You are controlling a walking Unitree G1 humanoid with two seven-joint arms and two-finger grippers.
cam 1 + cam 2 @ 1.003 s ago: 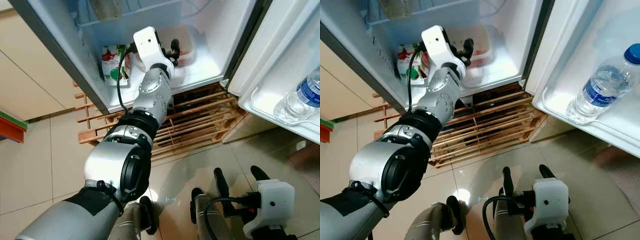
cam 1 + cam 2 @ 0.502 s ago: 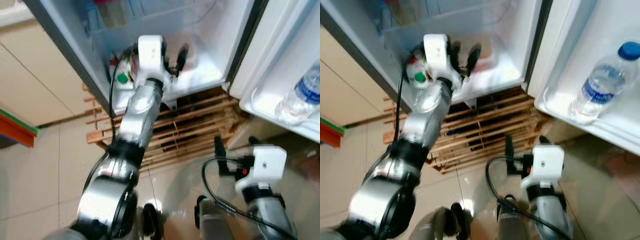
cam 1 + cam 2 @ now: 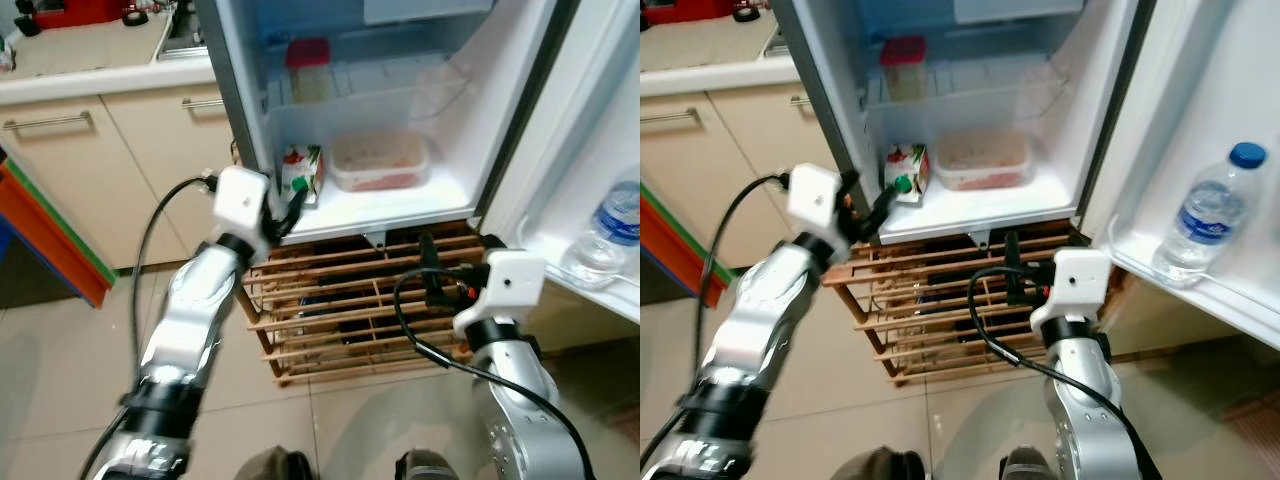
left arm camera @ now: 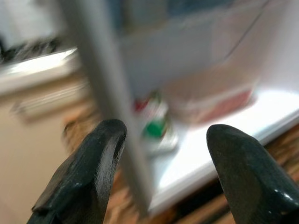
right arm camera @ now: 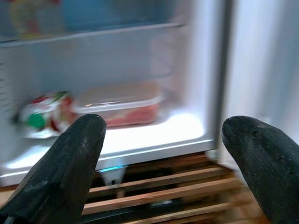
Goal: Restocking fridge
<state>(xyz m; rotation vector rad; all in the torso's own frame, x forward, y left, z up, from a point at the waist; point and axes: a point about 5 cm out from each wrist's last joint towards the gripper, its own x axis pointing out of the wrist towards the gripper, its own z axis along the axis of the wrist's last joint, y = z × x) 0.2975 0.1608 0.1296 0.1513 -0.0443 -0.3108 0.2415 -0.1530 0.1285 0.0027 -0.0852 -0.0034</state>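
fridge (image 3: 1110, 120), door open. on its bottom shelf: juice carton (image 3: 906, 170) with green cap, lying at the left, near the front edge; plastic food tub (image 3: 982, 160) just beside it, further right. water bottle (image 3: 1207, 215) upright in the door shelf.

left gripper (image 3: 284, 212): just outside the shelf's front left corner, fingers spread, holding nothing. right gripper (image 5: 163, 140): low before the wooden rack (image 3: 940, 300), fingers wide apart, empty.

handling, by judgement: carton light to moderate, board walls dent if squeezed; take across the flat sides at mid-height. tub stiff, lid probably slick; grip by the rim. bottle smooth, round; hold at the waist.
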